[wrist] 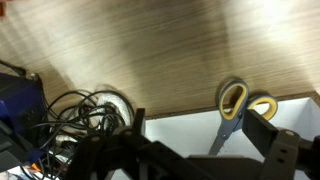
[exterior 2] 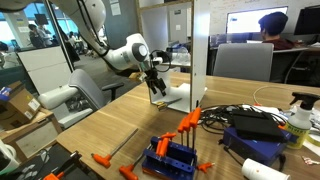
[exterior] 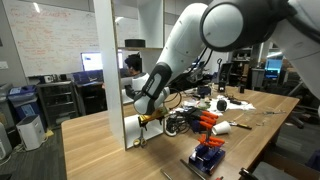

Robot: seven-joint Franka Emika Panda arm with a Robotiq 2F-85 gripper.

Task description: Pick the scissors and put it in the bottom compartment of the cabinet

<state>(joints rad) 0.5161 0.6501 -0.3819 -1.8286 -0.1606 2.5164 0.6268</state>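
The scissors (wrist: pixel 232 103) have yellow loop handles and grey blades. In the wrist view they lie on the white floor (wrist: pixel 170 135) of the bottom compartment, handles at its front edge by the wooden table and blades pointing in under the gripper. My gripper (wrist: pixel 198 128) is just above them with its fingers wide apart, the right finger close beside the handles. In both exterior views the gripper (exterior: pixel 150 117) (exterior 2: pixel 157 86) is at the foot of the tall white cabinet (exterior: pixel 103 60) (exterior 2: pixel 197 50), with a yellow spot of the scissors (exterior: pixel 143 121) beside it.
A tangle of black cables (wrist: pixel 85 112) lies next to the cabinet. An orange-and-black tool pile (exterior: pixel 205 122) and a blue rack (exterior: pixel 207 157) (exterior 2: pixel 172 155) stand on the wooden table. A black box (exterior 2: pixel 255 122) and a bottle (exterior 2: pixel 298 120) are further along.
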